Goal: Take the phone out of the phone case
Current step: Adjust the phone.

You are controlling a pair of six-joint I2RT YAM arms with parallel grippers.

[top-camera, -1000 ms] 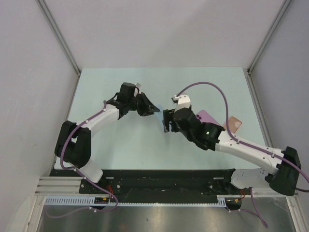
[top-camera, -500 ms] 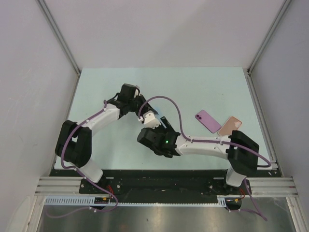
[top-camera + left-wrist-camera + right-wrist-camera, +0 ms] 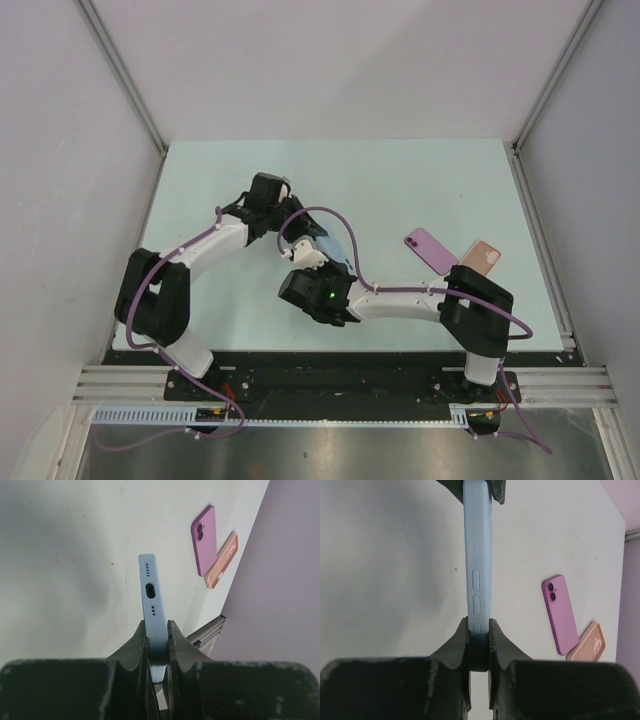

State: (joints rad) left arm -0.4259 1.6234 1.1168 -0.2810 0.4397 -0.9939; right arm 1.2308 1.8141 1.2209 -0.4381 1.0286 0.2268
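Note:
A light blue phone case (image 3: pixel 323 246) is held on edge above the table, with both grippers clamped on it. In the left wrist view its bottom end (image 3: pixel 151 592) with the port cut-outs points away, and my left gripper (image 3: pixel 157 630) is shut on it. In the right wrist view its long side with the button covers (image 3: pixel 478 565) runs up from my right gripper (image 3: pixel 479 627), which is shut on its near end. The left gripper's fingers (image 3: pixel 496 490) grip the far end. The phone is hidden; only the case's edges show.
A purple phone (image 3: pixel 430 250) lies back up on the table at the right, and a peach-pink case (image 3: pixel 480 258) touches its right side. Both also show in the wrist views, the purple phone (image 3: pixel 560 614) beside the peach-pink case (image 3: pixel 223 561). The table's right rail (image 3: pixel 538 235) is close to them.
The right arm came down and turned beside the blue case and its gripper closed on the case's near end. The left arm kept still, holding the case.

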